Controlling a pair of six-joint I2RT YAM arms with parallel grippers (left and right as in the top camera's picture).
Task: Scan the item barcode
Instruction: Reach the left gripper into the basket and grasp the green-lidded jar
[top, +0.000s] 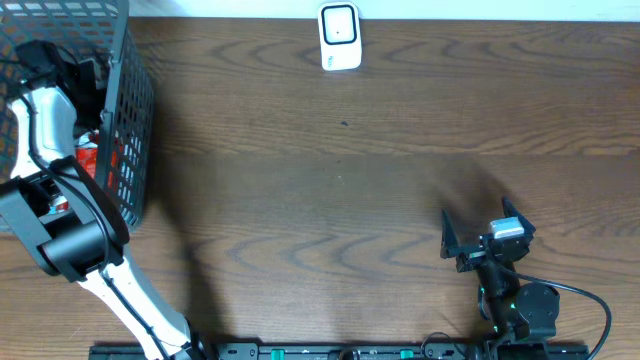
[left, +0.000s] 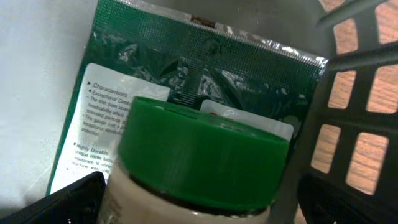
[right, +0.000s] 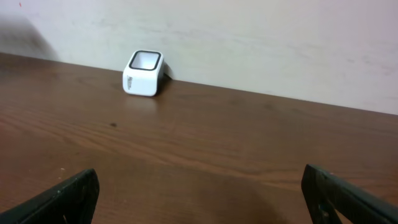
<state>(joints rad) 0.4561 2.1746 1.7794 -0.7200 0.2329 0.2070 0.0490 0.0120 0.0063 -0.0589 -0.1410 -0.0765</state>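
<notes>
Green-lidded jar (left: 199, 162) sits inside the basket (top: 135, 130) between my spread left fingers (left: 68, 202), a green pouch (left: 161, 74) behind it. My right fingers (right: 62, 199), also apart, hover outside the basket, facing the scanner (right: 144, 73).

green pouch (left: 205, 68) label, "characteristics", "highly durable"

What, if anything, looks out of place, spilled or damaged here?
Nothing stands out. The barcode scanner sits squarely at the table's far edge; in the wire basket, the green-lidded jar and green foil pouch look intact, with nothing spilled.
</notes>
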